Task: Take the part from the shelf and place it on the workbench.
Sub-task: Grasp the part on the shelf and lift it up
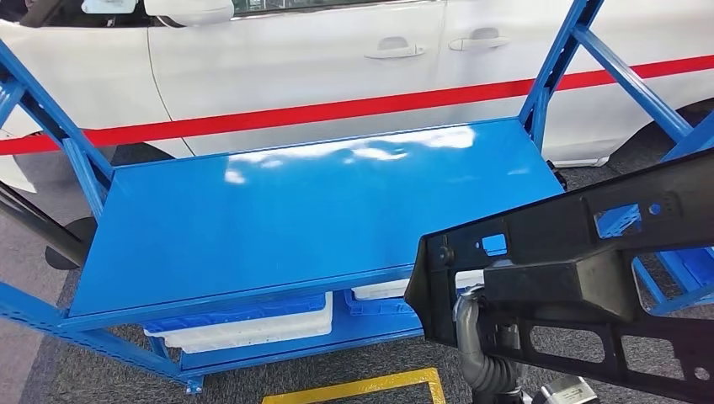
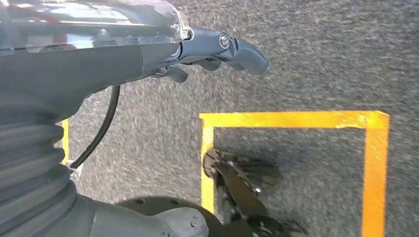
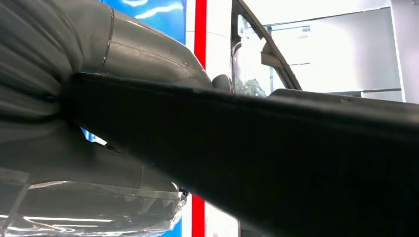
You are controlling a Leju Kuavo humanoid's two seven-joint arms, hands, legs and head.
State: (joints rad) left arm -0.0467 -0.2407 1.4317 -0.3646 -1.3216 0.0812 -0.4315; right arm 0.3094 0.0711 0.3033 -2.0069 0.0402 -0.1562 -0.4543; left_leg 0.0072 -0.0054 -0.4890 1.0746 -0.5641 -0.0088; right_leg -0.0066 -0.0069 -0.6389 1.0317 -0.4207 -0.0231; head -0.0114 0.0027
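Note:
A large black plastic part (image 1: 572, 269) with several cut-out holes hangs at the lower right of the head view, in front of the blue workbench top (image 1: 295, 219) and just off its right front corner. My right hand (image 3: 143, 59) grips this part from below; the part (image 3: 296, 158) crosses the right wrist view as a dark bar and hides the fingers. My right forearm (image 1: 478, 358) rises under the part. My left hand (image 2: 232, 49) hangs over the carpet, fingers loosely extended and holding nothing.
The bare, glossy bench top has blue uprights at its corners (image 1: 551, 63). White bins (image 1: 253, 328) sit on its lower level. A white car with a red stripe (image 1: 337, 109) stands behind. Another blue rack (image 1: 690, 261) is at right. Yellow tape (image 1: 362, 387) marks the carpet.

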